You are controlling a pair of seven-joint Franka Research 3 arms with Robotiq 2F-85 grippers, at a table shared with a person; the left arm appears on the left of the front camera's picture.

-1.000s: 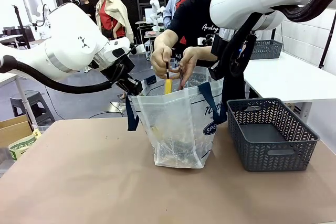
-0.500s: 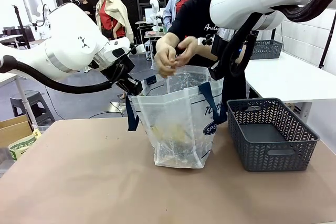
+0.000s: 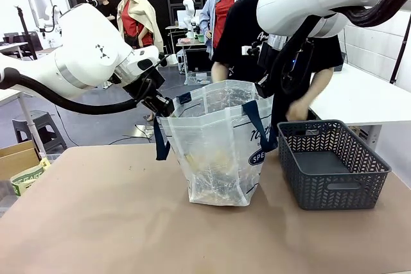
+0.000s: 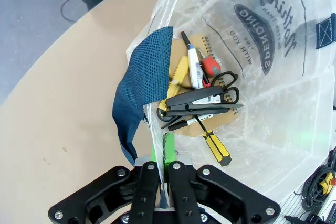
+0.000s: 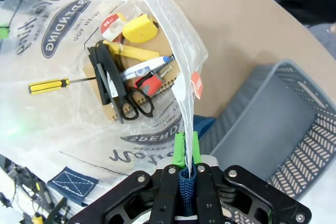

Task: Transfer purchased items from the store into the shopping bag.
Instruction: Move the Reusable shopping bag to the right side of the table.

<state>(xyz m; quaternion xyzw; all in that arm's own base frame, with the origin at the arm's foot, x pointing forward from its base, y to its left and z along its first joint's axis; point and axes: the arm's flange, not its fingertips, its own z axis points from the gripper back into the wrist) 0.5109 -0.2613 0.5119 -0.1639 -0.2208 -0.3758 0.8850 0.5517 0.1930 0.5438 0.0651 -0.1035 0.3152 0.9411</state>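
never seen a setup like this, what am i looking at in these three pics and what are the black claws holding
Two white robot arms work at a tan table. The wide picture looks across it at a person; the other two come from cameras on each wrist. The left gripper and right gripper are each shut on the rim of a clear plastic tote bag with navy straps, holding it open. Inside lie black scissors and a yellow-handled screwdriver. A dark grey lattice basket stands beside it.
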